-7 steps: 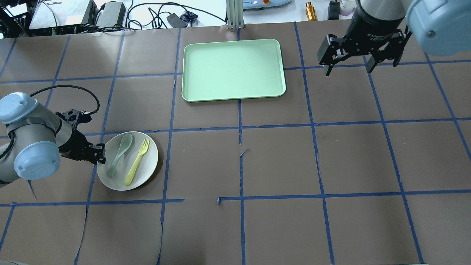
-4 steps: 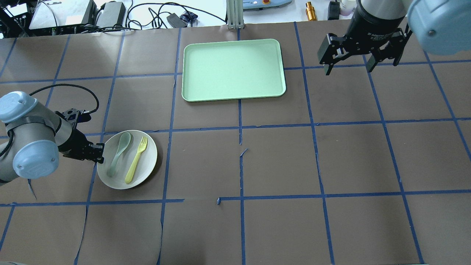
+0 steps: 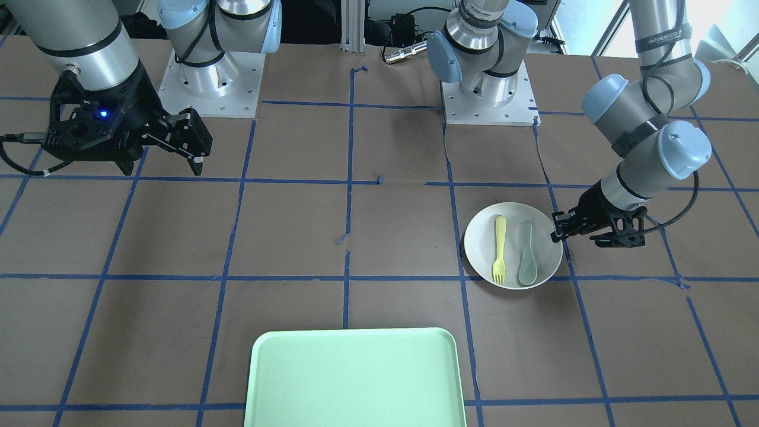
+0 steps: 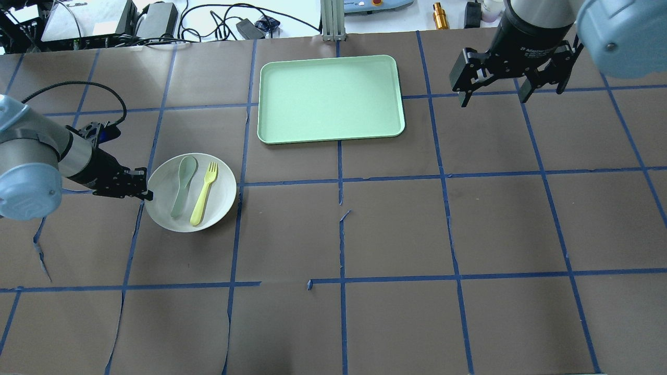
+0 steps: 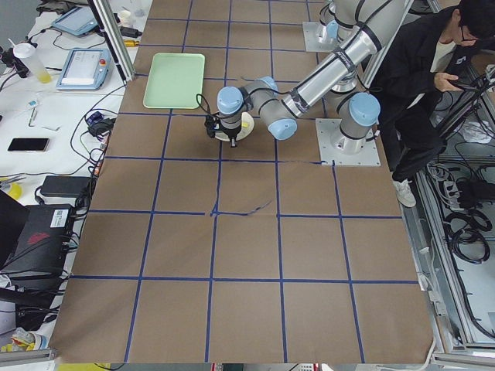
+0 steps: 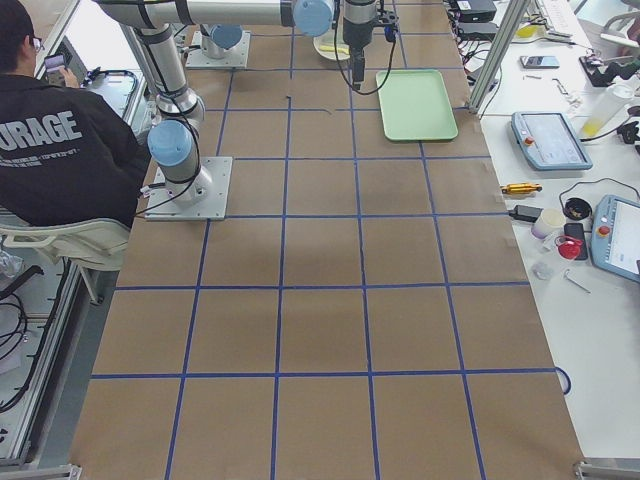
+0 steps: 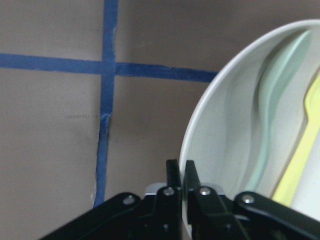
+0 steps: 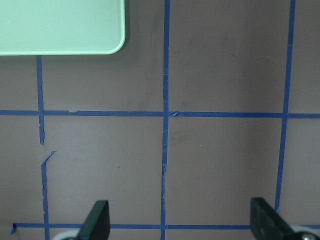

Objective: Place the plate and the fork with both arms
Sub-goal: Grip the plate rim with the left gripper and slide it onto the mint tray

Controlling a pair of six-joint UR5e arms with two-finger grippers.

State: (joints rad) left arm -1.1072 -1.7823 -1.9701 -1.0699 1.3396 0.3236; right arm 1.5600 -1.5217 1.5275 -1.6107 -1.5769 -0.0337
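Observation:
The round white plate point(image 4: 219, 200) is at the table's left and looks lifted off it. It carries the pale-yellow fork point(image 4: 204, 194) and a grey-green spoon point(image 4: 183, 186). My left gripper point(image 4: 147, 195) is shut on the plate's left rim. The left wrist view shows the closed fingers pinching the rim point(image 7: 192, 150), with the fork point(image 7: 302, 160) at the right edge. In the front-facing view the plate point(image 3: 480, 240), fork point(image 3: 499, 249) and left gripper point(image 3: 556, 230) show at the right. My right gripper point(image 4: 492, 96) hangs open and empty high at the far right, also seen in the front-facing view point(image 3: 195, 157).
A large light-green tray point(image 4: 331, 98) lies at the back centre of the table, also in the front-facing view point(image 3: 354, 379) and at the corner of the right wrist view point(image 8: 60, 25). Blue tape lines grid the brown table. Cables and equipment sit beyond the far edge. An operator point(image 5: 425, 69) sits by the robot.
My left gripper has carried the plate, with fork and spoon on it, away from the robot and slightly right, towards the tray. The right arm has not moved.

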